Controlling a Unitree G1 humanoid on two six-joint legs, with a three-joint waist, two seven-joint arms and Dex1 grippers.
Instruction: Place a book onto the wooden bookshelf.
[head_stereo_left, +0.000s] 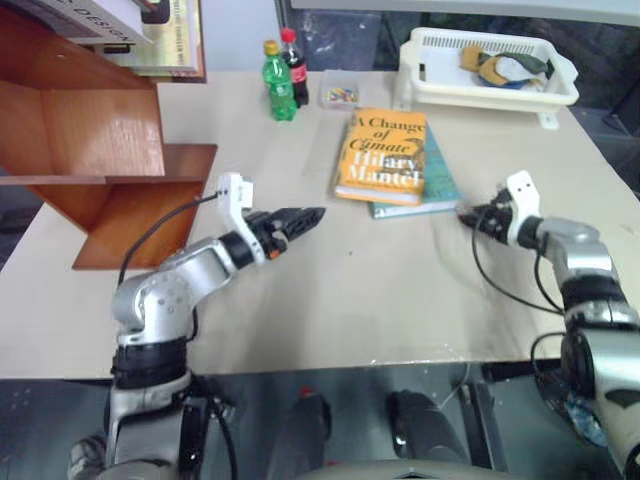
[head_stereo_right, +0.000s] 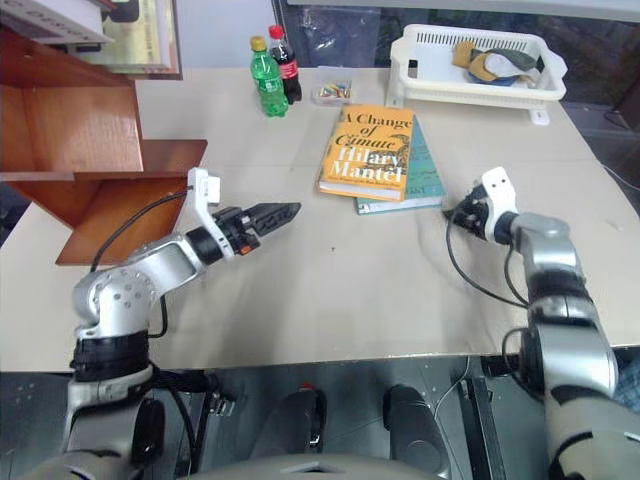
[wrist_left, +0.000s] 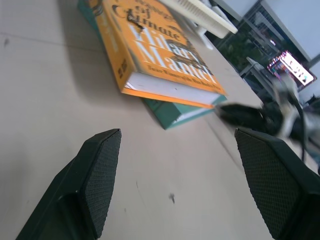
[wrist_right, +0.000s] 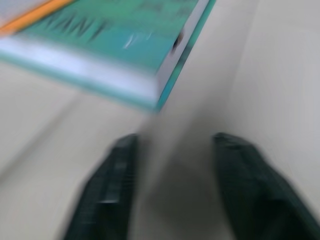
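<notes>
The orange-yellow book (head_stereo_left: 382, 155) lies flat on the beige table, stacked on a teal book (head_stereo_left: 438, 188). My left gripper (head_stereo_left: 306, 217) hovers over the table on the near-left side of the stack, pointing toward it; its fingers (wrist_left: 102, 165) stand wide open with nothing between them. To the right of the stack, my right gripper (head_stereo_left: 468, 217) is low, close to the teal book's near corner (wrist_right: 150, 95). It is open and empty. The wooden bookshelf (head_stereo_left: 95, 145) stands at the table's left edge, with reddish-brown boards and open compartments.
A green bottle (head_stereo_left: 281, 85) and a cola bottle (head_stereo_left: 293, 62) stand behind the books, beside a small clear box (head_stereo_left: 340, 94). At the back right is a white basket (head_stereo_left: 545, 95) with items inside. Books (head_stereo_left: 110, 22) rest on the shelf's top.
</notes>
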